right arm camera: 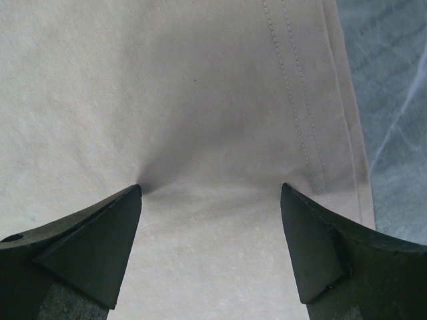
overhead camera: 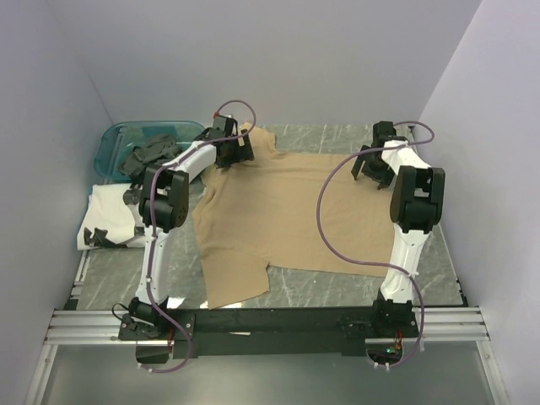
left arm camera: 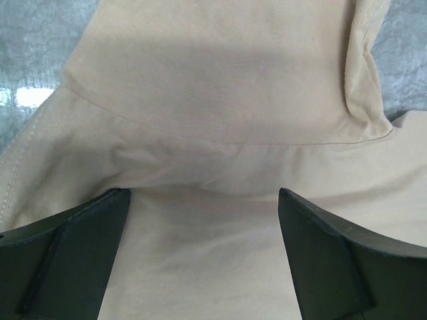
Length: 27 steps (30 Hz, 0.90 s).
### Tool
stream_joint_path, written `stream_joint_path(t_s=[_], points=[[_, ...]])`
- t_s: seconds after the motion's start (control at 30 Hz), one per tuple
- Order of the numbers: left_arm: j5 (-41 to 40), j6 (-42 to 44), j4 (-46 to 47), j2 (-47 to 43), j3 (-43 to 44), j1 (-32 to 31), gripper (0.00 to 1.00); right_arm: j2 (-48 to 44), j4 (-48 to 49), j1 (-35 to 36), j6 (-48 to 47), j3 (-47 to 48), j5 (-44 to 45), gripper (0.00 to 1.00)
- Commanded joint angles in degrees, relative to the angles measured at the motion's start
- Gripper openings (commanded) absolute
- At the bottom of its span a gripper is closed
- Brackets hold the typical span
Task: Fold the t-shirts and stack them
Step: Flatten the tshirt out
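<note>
Spread mostly flat mid-table: tan t-shirt [overhead camera: 278,219], on grey marble-look table [overhead camera: 354,283]. Near-left sleeve sticking out toward the base rail [overhead camera: 270,323], far-left sleeve bunched under the left arm.

Left gripper [overhead camera: 239,152] down on that far-left sleeve area. Fingers parted wide in the left wrist view [left arm camera: 203,193], both dark fingertips [left arm camera: 100,220] over cloth, holding nothing. Between and ahead of them: a curved seam [left arm camera: 200,139] and a folded-over sleeve flap [left arm camera: 220,73], with soft wrinkles right at the tips. Cannot tell whether the tips touch the cloth.

Right gripper [overhead camera: 369,172] at the shirt's far-right edge. Fingers likewise spread apart [right arm camera: 210,190], clamping nothing. Left fingertip [right arm camera: 120,220] pressing the fabric, small pucker radiating from it. Double-stitched hem [right arm camera: 297,93] just right of centre, bare table beyond it.

Around:
- teal bin [overhead camera: 108,143] at far left, dark garments [overhead camera: 152,154] heaped inside
- white t-shirt [overhead camera: 110,211] folded at the left edge, just beside the left arm's elbow, apart from the tan one
- purple cable [overhead camera: 321,211] off the right arm looping low over the tan shirt's right half, covering a thin strip in the top view
- left arm's forearm crossing the gap between bin and tan shirt, hiding part of the collar side
</note>
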Motion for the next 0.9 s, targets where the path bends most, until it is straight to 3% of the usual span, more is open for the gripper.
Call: stream_joint_path(t_s=[0.0, 0.27, 0.43, 0.5, 0.73, 0.87], points=[[1.93, 0.44, -2.15, 2.09, 1.54, 0.33, 0.99, 4.42, -3.00, -0.87, 0.62, 3.75, -2.73, 0.90], [0.70, 1.05, -4.00, 2.62, 8.47, 0.42, 0.99, 3.65, -6.95, -1.05, 1.15, 11.04, 0.69, 0.91], [1.58, 2.46, -3.03, -4.22, 9.28, 0.33, 0.99, -5.74, -7.23, -1.05, 2.20, 10.80, 2.19, 0.93], [1.58, 2.29, -1.19, -10.37, 6.74, 0.07, 0.99, -13.53, -4.78, -1.05, 3.43, 5.80, 2.01, 0.93], [-1.92, -1.75, 6.63, -35.15, -24.67, -4.40, 0.99, -42.82, 7.17, -0.78, 7.56, -22.84, 0.53, 0.95], [-7.28, -10.36, 7.26, -49.29, -44.02, -10.80, 0.99, -56.70, 11.66, -0.87, 9.23, -39.08, -6.05, 0.95]])
